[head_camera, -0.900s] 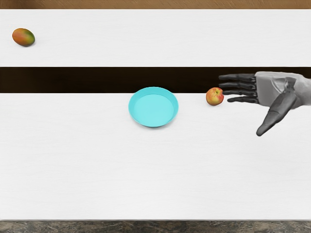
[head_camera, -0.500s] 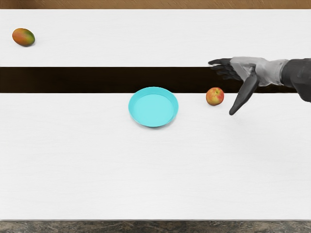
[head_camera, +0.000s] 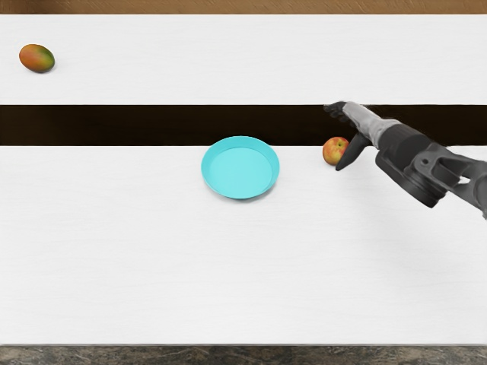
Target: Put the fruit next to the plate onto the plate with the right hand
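Apple (head_camera: 333, 150), red with a yellow blush, lies on the white table (head_camera: 228, 266) to the right of the plate (head_camera: 240, 195). It is near the plate but not touching, with a strip of bare tabletop between the two. It sits level with the plate's far rim, right at the table's back edge, where a dark gap (head_camera: 152, 125) begins. The plate is turquoise, round and shallow. It stands on the same table, its far rim also close to that back edge.

The right hand (head_camera: 358, 129) is further to the right of the plate than the apple, just above and beside the fruit, and is seen nearly edge-on. Its fingers (head_camera: 335, 108) are stretched out straight toward the plate's side. They pass over the dark gap behind the apple, clear of the fruit. The thumb (head_camera: 348, 157) slants down on the side of the apple away from the plate. Its tip is either against the fruit's skin or just beside it; I cannot tell which. The hand is released, not clenched, and grasps nothing, and the apple rests on the table. The forearm (head_camera: 422, 163) runs from the hand toward the right edge, away from the plate.

Beyond the gap, behind the plate, is a second white surface (head_camera: 266, 61). A mango (head_camera: 36, 58), green and red, lies on it far to the plate's left, well apart from plate, apple and hand.
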`<state>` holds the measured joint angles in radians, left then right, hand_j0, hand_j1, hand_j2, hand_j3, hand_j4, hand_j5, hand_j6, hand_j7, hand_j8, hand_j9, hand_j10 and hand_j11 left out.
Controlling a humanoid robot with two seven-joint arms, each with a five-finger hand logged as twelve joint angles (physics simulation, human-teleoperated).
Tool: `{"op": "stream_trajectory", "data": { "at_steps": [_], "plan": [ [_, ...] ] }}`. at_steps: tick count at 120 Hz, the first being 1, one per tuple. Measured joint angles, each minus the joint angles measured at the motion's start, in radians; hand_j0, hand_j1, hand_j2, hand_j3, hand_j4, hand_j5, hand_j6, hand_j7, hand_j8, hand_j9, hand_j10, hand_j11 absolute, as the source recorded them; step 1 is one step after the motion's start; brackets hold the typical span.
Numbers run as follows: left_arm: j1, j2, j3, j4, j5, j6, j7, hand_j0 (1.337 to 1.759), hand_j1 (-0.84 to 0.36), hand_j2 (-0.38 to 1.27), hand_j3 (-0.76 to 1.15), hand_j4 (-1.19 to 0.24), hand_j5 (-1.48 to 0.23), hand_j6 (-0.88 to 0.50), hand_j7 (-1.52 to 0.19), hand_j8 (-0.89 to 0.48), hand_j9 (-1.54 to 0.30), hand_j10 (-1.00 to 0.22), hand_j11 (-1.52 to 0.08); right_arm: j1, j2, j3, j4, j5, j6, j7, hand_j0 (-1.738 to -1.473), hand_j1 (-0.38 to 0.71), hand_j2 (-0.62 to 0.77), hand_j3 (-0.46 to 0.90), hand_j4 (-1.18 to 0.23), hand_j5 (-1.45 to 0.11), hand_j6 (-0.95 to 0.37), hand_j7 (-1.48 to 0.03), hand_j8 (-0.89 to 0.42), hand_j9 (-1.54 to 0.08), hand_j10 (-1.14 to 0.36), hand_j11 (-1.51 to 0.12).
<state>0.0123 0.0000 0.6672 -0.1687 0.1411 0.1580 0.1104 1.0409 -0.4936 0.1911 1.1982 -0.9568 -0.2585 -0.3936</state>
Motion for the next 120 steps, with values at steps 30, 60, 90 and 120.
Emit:
{"op": "stream_trajectory", "data": {
  "at_steps": [30, 60, 90, 120],
  "plan": [
    [0.0, 0.0, 0.0, 0.0, 0.0, 0.0, 0.0, 1.658, 0.07, 0.05, 0.0, -0.23, -0.3, -0.23, -0.3, -0.23, -0.3, -0.23, -0.3, -0.015, 0.048, -0.048, -0.026, -0.004, -0.113, -0.002, -1.658, -0.03, -0.05, 0.0, -0.27, -0.35, -0.27, -0.35, -0.27, -0.35, -0.27, -0.35],
    [0.0, 0.0, 0.0, 0.0, -0.001, 0.0, 0.0, 1.658, 0.07, 0.05, 0.0, -0.23, -0.3, -0.23, -0.3, -0.23, -0.3, -0.23, -0.3, -0.018, 0.088, -0.085, -0.067, -0.004, -0.151, -0.003, -1.658, 0.04, -0.06, 0.0, -0.33, -0.42, -0.33, -0.42, -0.33, -0.42, -0.33, -0.42],
    [0.0, 0.0, 0.0, 0.0, 0.0, 0.0, 0.0, 1.658, 0.07, 0.05, 0.0, -0.23, -0.3, -0.23, -0.3, -0.23, -0.3, -0.23, -0.3, -0.023, 0.099, -0.092, -0.074, -0.003, -0.148, -0.057, -1.657, 0.2, -0.09, 0.0, -0.48, -0.59, -0.41, -0.6, -0.41, -0.6, -0.47, -0.6],
    [0.0, 0.0, 0.0, 0.0, -0.001, 0.0, 0.0, 1.658, 0.07, 0.05, 0.0, -0.23, -0.3, -0.23, -0.3, -0.23, -0.3, -0.23, -0.3, -0.021, 0.099, -0.09, -0.07, 0.0, -0.143, -0.073, -1.652, 0.25, 0.01, 0.0, -0.6, -0.72, -0.41, -0.75, -0.4, -0.75, -0.59, -0.75]
  ]
}}
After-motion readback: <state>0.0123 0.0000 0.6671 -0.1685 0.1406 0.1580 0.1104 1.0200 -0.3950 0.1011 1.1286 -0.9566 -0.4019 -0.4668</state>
